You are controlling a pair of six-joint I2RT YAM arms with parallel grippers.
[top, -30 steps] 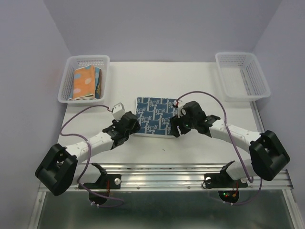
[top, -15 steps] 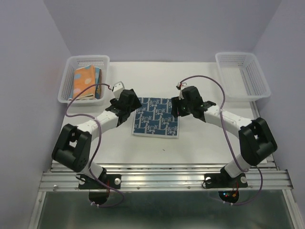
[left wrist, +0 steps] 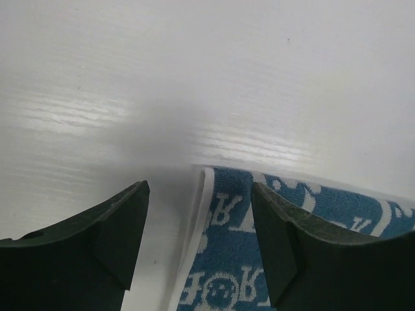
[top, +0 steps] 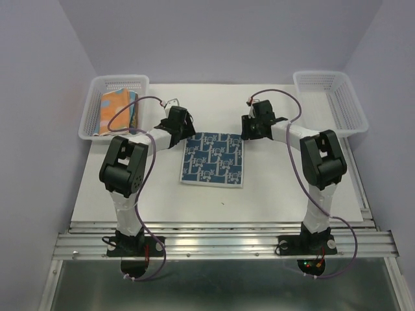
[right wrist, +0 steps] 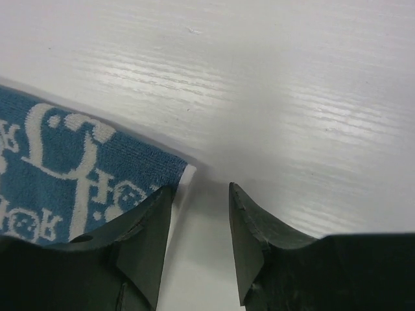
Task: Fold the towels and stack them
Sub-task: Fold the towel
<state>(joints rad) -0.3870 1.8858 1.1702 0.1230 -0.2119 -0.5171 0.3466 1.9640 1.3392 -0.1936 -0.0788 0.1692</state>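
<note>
A blue-white patterned towel (top: pixel 214 159) lies flat in the middle of the table. My left gripper (top: pixel 186 131) is open at its far left corner. In the left wrist view the gripper (left wrist: pixel 199 188) has its jaws on either side of the towel's (left wrist: pixel 227 259) white-edged corner. My right gripper (top: pixel 247 133) is open at the far right corner. In the right wrist view the gripper (right wrist: pixel 201 188) stands just off the corner of the towel (right wrist: pixel 65 168), its left finger (right wrist: pixel 139 240) over the cloth. Neither holds anything. An orange dotted towel (top: pixel 115 110) lies folded in the left basket on a blue one (top: pixel 133 111).
A white mesh basket (top: pixel 97 87) stands at the back left with the folded towels. A second white mesh basket (top: pixel 329 102) at the back right holds nothing. The side walls stand close to both baskets.
Both grippers have moved from the towel's near corners across it to its far corners, the arms stretching out. The towel lies in the same place.
</note>
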